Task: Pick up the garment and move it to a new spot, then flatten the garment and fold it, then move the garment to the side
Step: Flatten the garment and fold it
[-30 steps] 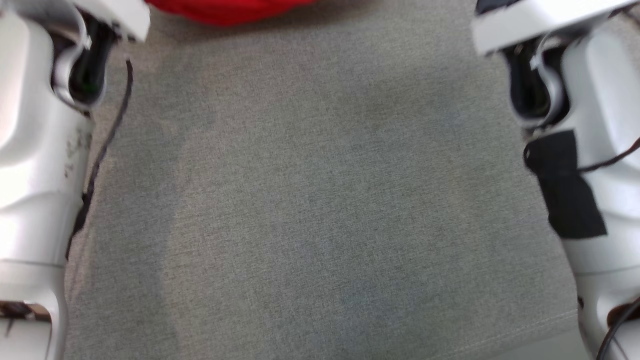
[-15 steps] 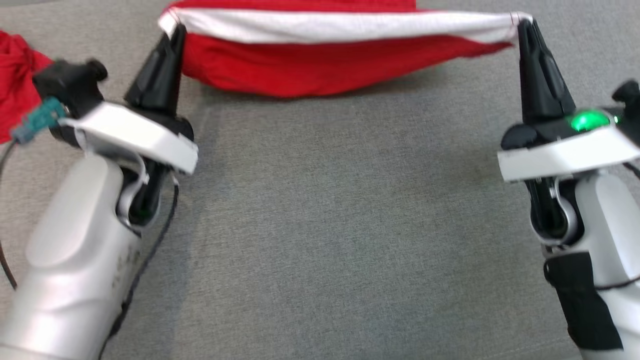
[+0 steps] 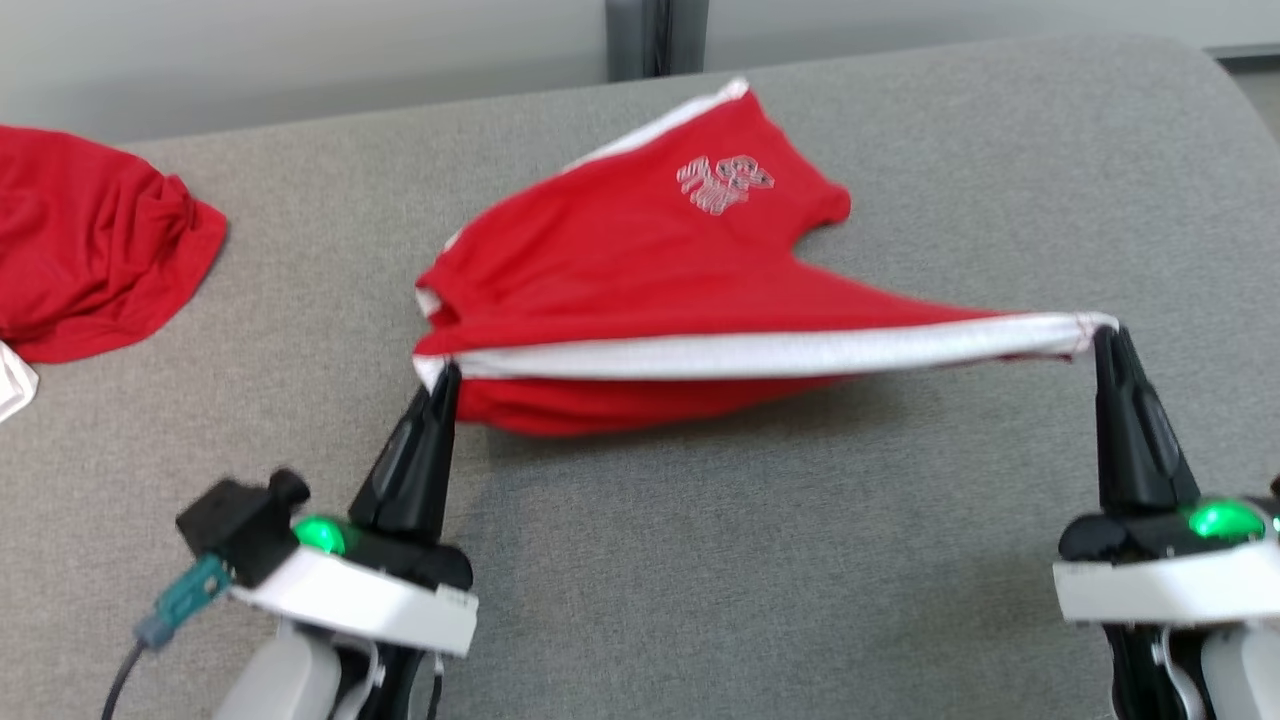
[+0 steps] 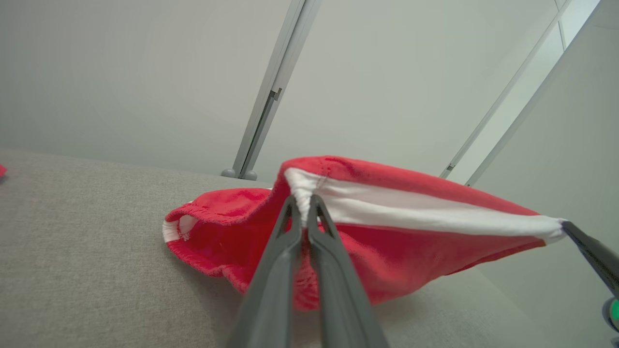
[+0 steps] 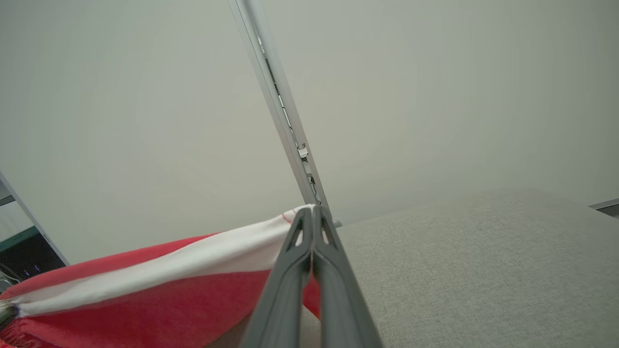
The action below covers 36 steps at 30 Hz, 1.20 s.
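Pinched shut by left gripper [image 3: 445,375] at 9 and right gripper [image 3: 1103,335] at 3 o'clock: taut white band [image 3: 760,352] of soft red garment [image 3: 640,270], rest draped on grey woven cloth [image 3: 700,560]; earlier cropped at 12, before camera tilt.

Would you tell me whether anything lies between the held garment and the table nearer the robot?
Nothing visible does. The left gripper and right gripper pinch the garment by its white band; the table before it is bare. Another red cloth lies apart, far left.

surface [image 3: 700,580] — grey fabric | wall [image 3: 300,50] — pale | post [image 3: 655,35]: grey upright
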### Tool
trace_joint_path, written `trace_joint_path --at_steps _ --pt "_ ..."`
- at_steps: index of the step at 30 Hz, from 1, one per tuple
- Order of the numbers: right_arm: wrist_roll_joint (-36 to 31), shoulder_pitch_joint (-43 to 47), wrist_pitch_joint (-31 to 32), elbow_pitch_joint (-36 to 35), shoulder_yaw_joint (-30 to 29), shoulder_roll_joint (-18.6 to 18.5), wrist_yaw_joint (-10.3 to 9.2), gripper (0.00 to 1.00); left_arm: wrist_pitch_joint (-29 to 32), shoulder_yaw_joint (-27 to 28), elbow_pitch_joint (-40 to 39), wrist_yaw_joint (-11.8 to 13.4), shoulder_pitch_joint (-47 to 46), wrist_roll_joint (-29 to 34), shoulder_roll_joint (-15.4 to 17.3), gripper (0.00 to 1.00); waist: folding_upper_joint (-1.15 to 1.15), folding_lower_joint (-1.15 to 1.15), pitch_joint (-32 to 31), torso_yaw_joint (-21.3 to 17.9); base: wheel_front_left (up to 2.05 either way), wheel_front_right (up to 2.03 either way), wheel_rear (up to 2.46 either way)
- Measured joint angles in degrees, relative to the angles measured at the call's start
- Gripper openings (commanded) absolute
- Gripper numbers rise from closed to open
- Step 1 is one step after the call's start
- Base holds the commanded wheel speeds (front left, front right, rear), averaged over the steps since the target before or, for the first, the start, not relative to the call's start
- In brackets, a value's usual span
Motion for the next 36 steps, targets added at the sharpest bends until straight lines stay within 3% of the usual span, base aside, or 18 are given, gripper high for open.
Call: trace_joint_path --at_steps 10,17,25,36 --pt "-2.3 13.3 3.8 -13.0 -1.2 2.3 0.0 0.0 0.0 3.9 -14.1 3.1 17.3 2.2 -1.3 0.0 0.0 0.0 -5.1 -2.3 0.0 0.0 0.0" --pt "-2.8 15.4 6.7 -15.3 -3.0 3.0 -0.01 0.0 0.2 2.7 -16.1 3.3 21.2 2.0 -2.3 0.0 0.0 0.0 -5.1 -1.9 0.0 0.0 0.0" --pt "-2.8 8.6 7.0 -7.4 -4.2 2.4 -0.01 0.0 2.2 0.8 -8.2 2.6 15.8 -0.2 -5.4 0.0 0.0 0.0 -3.9 2.0 0.0 0.0 0.0" --pt "-1.2 -13.6 10.3 10.9 0.2 -4.8 0.0 0.0 3.9 -0.2 8.1 3.1 -1.4 -3.6 -8.9 0.0 0.0 0.0 1.1 7.7 0.0 0.0 0.0"
